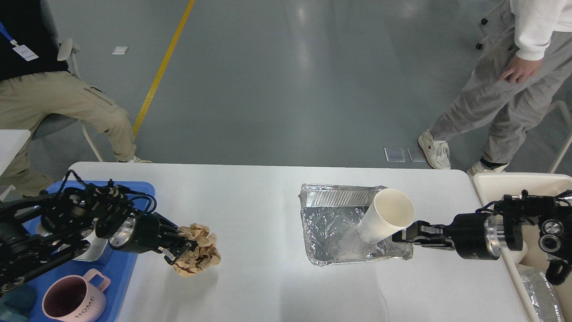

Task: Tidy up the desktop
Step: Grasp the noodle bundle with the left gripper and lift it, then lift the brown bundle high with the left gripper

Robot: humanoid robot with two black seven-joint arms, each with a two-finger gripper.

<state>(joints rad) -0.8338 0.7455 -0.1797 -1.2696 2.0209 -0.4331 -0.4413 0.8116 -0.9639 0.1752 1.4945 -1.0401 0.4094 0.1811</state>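
The white desktop (268,201) fills the lower part of the head view. My left gripper (175,251) is shut on a crumpled ball of brown paper (199,252), held near the table's left side, beside the blue tray. A crinkled foil tray (333,228) lies right of the middle, with a white paper cup (388,214) held tilted over its right end. My right gripper (404,236) reaches in from the right and is closed on the cup.
A blue plastic tray (129,273) at the left edge holds a pink mug (73,302) and a metal dish (96,252). A cream bin (514,181) stands at the right with foil (540,295) inside. A seated person (58,98) is at the far left, a walking person (505,94) at the far right.
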